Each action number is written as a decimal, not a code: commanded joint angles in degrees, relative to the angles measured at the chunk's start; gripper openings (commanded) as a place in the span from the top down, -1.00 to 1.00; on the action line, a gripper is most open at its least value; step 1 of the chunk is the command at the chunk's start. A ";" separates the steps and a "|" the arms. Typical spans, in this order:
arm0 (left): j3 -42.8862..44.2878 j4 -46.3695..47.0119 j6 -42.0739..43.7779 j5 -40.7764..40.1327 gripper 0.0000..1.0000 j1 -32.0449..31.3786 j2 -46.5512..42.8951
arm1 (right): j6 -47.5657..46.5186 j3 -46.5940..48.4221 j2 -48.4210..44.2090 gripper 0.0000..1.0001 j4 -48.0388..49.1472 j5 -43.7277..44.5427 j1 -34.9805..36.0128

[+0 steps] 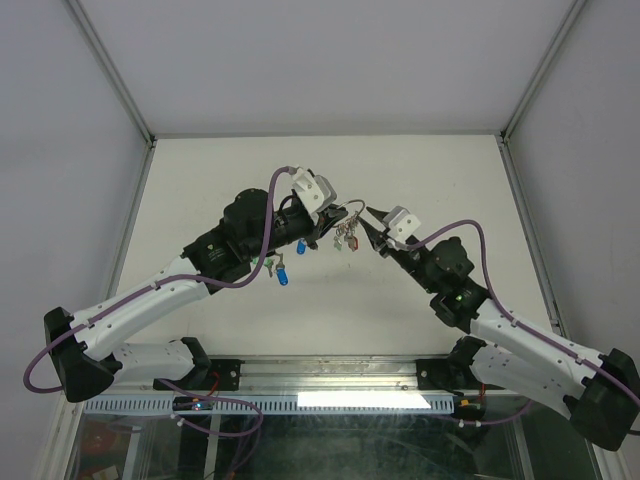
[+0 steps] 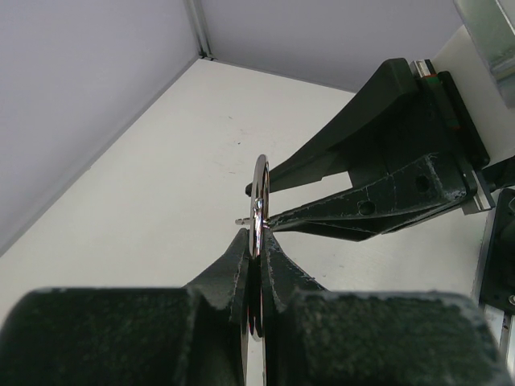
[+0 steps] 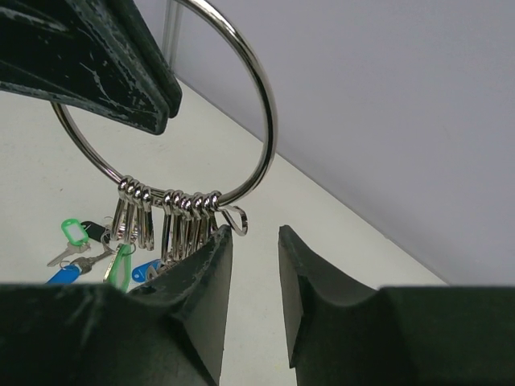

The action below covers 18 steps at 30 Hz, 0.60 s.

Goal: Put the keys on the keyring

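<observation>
Left jaws are clenched on the keyring [image 2: 259,197], pinching the thin silver wire edge-on and holding it upright above the white worktop [image 1: 420,180], midway between the two arms. Right jaws stand parted with nothing between them, their dark tips just beneath the ring's lower arc in the right wrist view and close against the ring in the left wrist view; whether they touch the wire cannot be told. A row of small silver clips [image 3: 173,211] is threaded along the bottom of the ring, beside one more clip turned sideways, which sits just above one fingertip of the right jaws. Keys [image 1: 346,240] with red and green caps dangle from those clips below the ring. Loose keys lie on the worktop by the left arm [image 1: 240,235]: a blue-capped key [image 1: 284,276] and a green-capped key [image 1: 270,264] close together, with another blue cap [image 1: 302,245] nearer the left jaws. From the right wrist camera, green and blue tags show low behind the ring, partly hidden by the near finger
</observation>
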 commanded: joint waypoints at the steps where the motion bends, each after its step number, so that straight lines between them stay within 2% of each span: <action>1: 2.57 4.15 -1.09 1.29 1.00 0.03 -1.29 | 0.46 2.10 0.98 0.32 3.23 -1.01 0.42; 8: 2.39 4.11 -1.10 1.08 1.00 0.04 -1.57 | 0.57 2.77 2.37 0.31 3.79 -1.43 0.46; 14: 2.15 4.15 -1.12 0.98 1.00 0.03 -1.91 | 0.71 2.85 2.64 0.54 5.04 -1.91 0.56; 18: 2.04 4.14 -1.15 0.98 1.00 0.04 -1.99 | 0.61 2.73 2.32 0.57 6.04 -2.13 0.60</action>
